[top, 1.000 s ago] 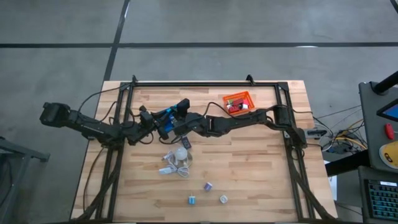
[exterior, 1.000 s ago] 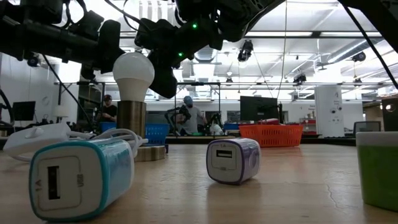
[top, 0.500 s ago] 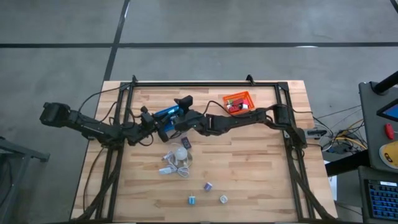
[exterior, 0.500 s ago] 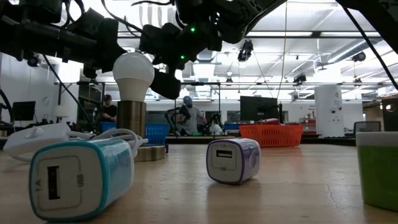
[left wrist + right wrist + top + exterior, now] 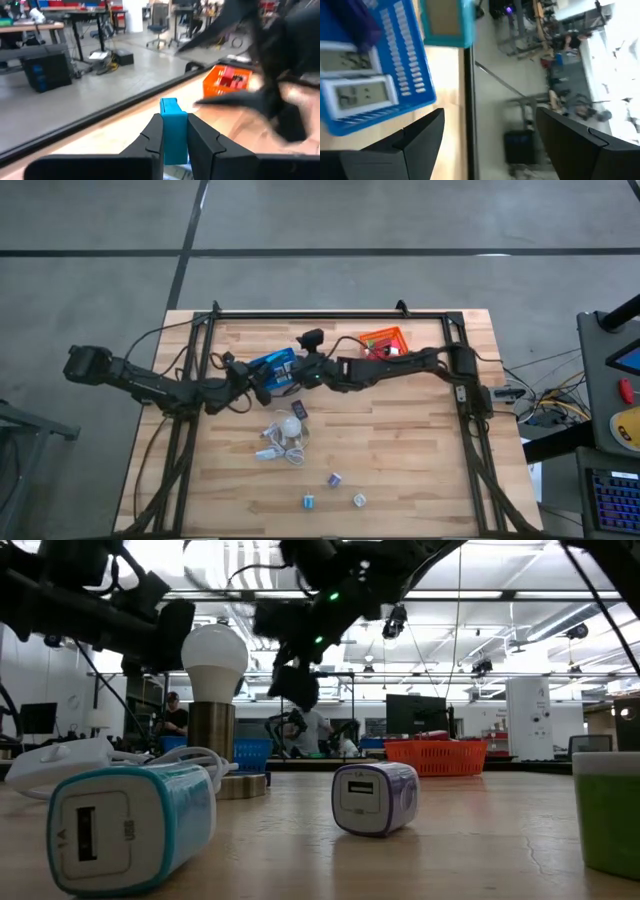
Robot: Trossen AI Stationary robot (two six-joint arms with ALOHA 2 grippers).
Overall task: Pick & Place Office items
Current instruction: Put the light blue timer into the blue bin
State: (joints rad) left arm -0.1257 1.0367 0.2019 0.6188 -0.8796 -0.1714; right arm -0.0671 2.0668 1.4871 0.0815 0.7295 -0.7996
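From above: left gripper [image 5: 262,378] clamped on a teal-framed item above the blue basket [image 5: 275,367], toward the far edge of the worktop [image 5: 420,450], left of its middle. Right gripper [image 5: 310,345] raised just past that basket's right end, arm stretched in from the right edge. Orange basket [image 5: 384,343] near the far edge, right of centre, with red pieces [image 5: 378,352] inside. White bulb [image 5: 292,426] and its cord mid-worktop; a dark flat item [image 5: 298,409] just beside it. Three small cubes near the front edge: purple cube [image 5: 334,479], teal cube [image 5: 310,501], pale cube [image 5: 359,500] (well apart from both baskets).

At table height: teal cube [image 5: 130,825] closest, lying on its side, purple cube [image 5: 373,798] behind it, bulb [image 5: 213,655] upright on its base, both baskets far back, arms overhead.

Left wrist: fingers [image 5: 154,137] shut tight on a thin teal item; orange basket [image 5: 231,82] beyond, right arm a dark blur.

Right wrist: fingers [image 5: 420,132] spread wide, nothing between them; blue basket [image 5: 375,75] ahead holding pale-labelled flat rectangles [image 5: 355,92].
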